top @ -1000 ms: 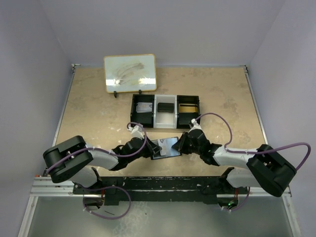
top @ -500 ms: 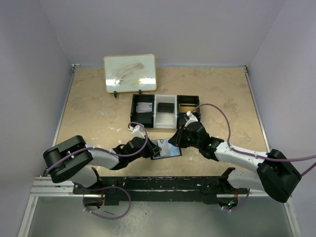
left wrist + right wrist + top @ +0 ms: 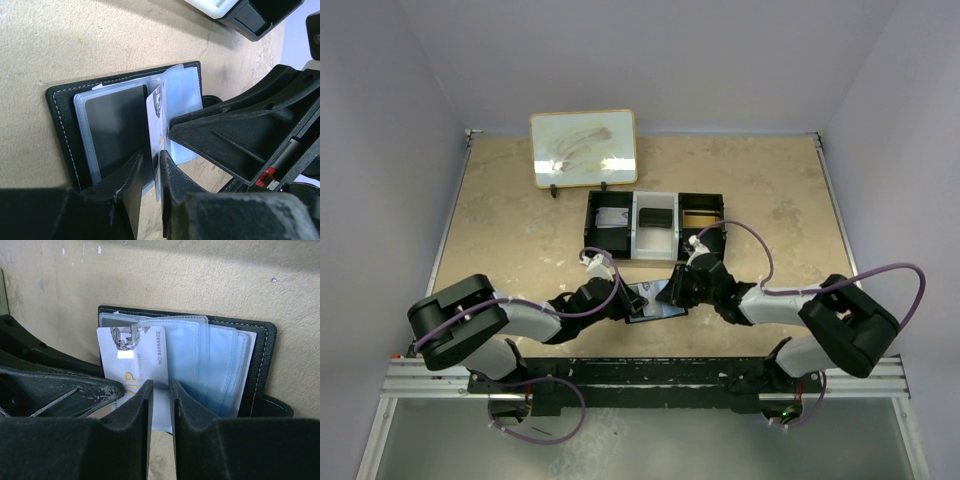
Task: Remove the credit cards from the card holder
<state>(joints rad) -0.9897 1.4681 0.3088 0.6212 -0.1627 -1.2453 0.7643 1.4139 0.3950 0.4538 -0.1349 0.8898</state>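
Note:
The black card holder (image 3: 660, 303) lies open on the table between both grippers, its clear blue-grey sleeves fanned out (image 3: 220, 365). A white credit card (image 3: 130, 360) marked VIP stands up from the sleeves, edge-on in the left wrist view (image 3: 156, 107). A dark card (image 3: 117, 130) sits flat in a sleeve. My left gripper (image 3: 155, 157) straddles the white card's lower edge, jaws slightly apart with a sliver of gap. My right gripper (image 3: 160, 387) comes from the right, jaws a narrow gap apart and nothing pinched; its finger (image 3: 225, 135) touches the card's face.
A black-and-white three-compartment tray (image 3: 588, 225) stands just behind the card holder, its corner showing in the left wrist view (image 3: 250, 15). A framed white board (image 3: 583, 148) leans at the back left. Walls close in the table on three sides.
My right gripper has moved left onto the open card holder. The left jaws, shut before, have eased slightly apart around the white card.

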